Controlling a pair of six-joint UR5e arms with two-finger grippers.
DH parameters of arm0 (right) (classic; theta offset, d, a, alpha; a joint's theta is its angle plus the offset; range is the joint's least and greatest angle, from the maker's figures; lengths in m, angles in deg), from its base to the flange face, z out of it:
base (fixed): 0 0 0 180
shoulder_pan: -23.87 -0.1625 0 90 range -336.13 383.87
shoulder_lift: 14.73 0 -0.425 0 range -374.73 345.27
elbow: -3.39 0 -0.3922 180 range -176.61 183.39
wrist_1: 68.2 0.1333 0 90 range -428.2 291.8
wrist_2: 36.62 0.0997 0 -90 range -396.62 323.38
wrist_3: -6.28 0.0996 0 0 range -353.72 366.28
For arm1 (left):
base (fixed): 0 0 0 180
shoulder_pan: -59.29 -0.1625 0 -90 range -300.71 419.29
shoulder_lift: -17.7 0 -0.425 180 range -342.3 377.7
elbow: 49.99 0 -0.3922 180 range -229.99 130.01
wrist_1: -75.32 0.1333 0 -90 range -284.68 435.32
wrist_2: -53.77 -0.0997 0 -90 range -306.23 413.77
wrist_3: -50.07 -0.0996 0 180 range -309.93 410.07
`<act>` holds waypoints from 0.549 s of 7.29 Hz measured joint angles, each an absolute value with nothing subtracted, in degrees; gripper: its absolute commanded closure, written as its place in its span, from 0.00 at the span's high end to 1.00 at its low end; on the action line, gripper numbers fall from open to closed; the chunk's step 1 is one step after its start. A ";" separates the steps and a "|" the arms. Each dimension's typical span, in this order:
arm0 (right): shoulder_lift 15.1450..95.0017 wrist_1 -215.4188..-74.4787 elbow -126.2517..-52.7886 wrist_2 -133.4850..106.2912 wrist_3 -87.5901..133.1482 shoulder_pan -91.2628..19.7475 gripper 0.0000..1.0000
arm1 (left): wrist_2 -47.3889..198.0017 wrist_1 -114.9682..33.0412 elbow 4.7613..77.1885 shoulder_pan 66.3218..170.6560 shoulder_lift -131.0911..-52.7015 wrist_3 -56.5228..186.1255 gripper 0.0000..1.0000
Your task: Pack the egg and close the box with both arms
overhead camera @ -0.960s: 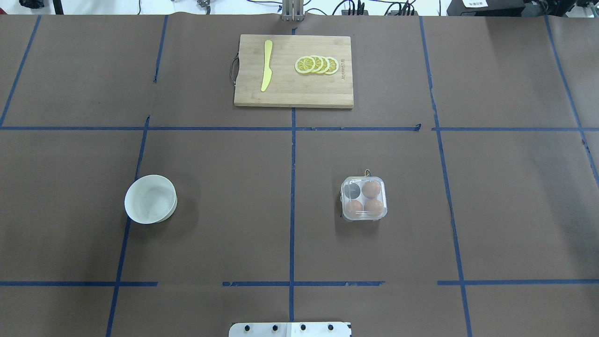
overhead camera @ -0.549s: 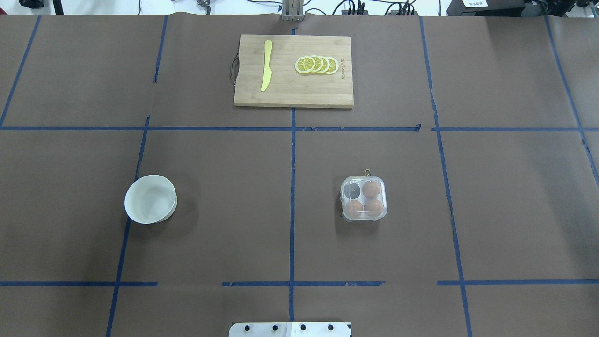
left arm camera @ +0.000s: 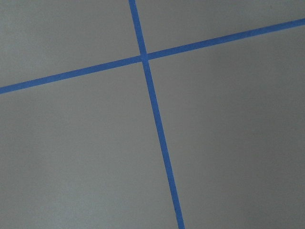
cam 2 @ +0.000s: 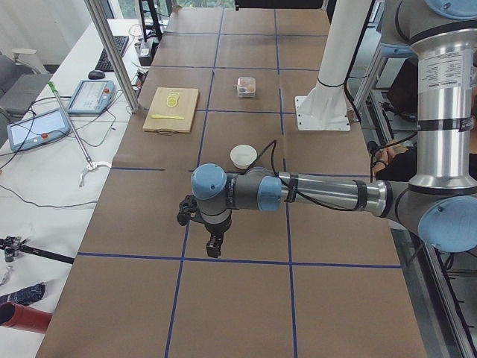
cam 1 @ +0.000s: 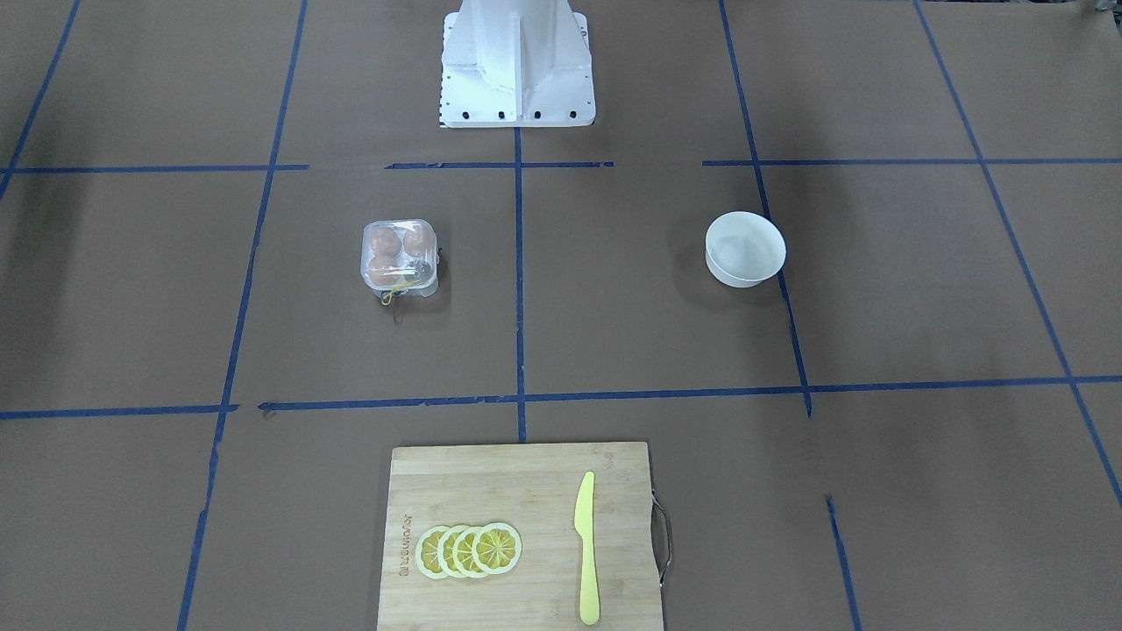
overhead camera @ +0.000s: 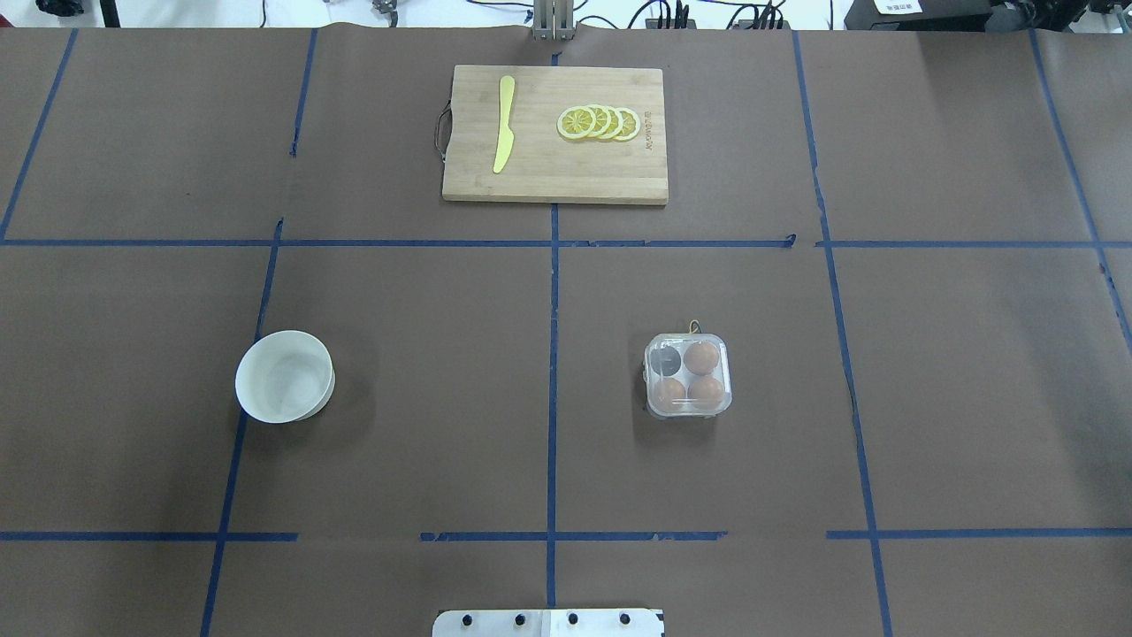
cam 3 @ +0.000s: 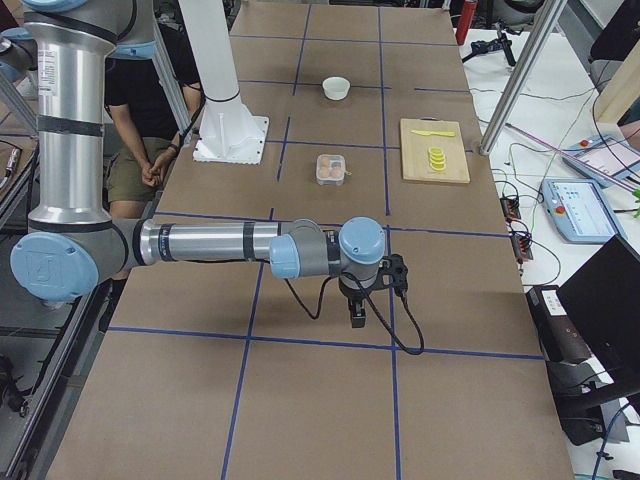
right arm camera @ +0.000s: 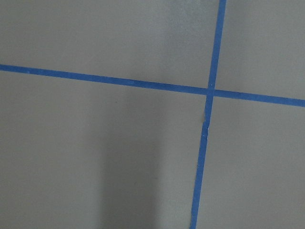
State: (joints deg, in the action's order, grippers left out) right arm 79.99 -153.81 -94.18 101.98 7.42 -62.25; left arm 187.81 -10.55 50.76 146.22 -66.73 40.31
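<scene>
The clear egg box (overhead camera: pixel 688 376) stands right of the table's middle, its see-through lid lying flat over the cells. Three orange-brown eggs (overhead camera: pixel 702 356) fill three cells; the far-left cell (overhead camera: pixel 665 360) is dark and empty. A yellow string (cam 1: pixel 396 289) hangs at its far side. The box also shows in the front view (cam 1: pixel 399 256). My left gripper (cam 2: pixel 214 250) hangs over the table's left end, far from the box. My right gripper (cam 3: pixel 358 318) hangs over the right end. I cannot tell whether either is open. Both wrist views show only taped table.
A white bowl (overhead camera: pixel 284 376) stands left of the middle with nothing in it. A wooden cutting board (overhead camera: pixel 554 181) at the far edge carries a yellow knife (overhead camera: pixel 504 124) and lemon slices (overhead camera: pixel 599 122). The white pedestal (cam 1: pixel 515 61) stands at the robot's edge.
</scene>
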 measured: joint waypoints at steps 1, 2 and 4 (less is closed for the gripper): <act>79.96 -153.81 -94.11 101.98 7.42 -62.26 1.00 | 187.81 -10.55 50.79 146.22 -66.80 40.32 1.00; 79.94 -153.81 -94.07 101.98 7.42 -62.26 1.00 | 187.81 -10.55 50.91 146.22 -66.85 40.31 1.00; 79.93 -153.81 -93.96 101.98 7.42 -62.26 1.00 | 187.83 -10.50 51.20 146.18 -66.98 40.32 1.00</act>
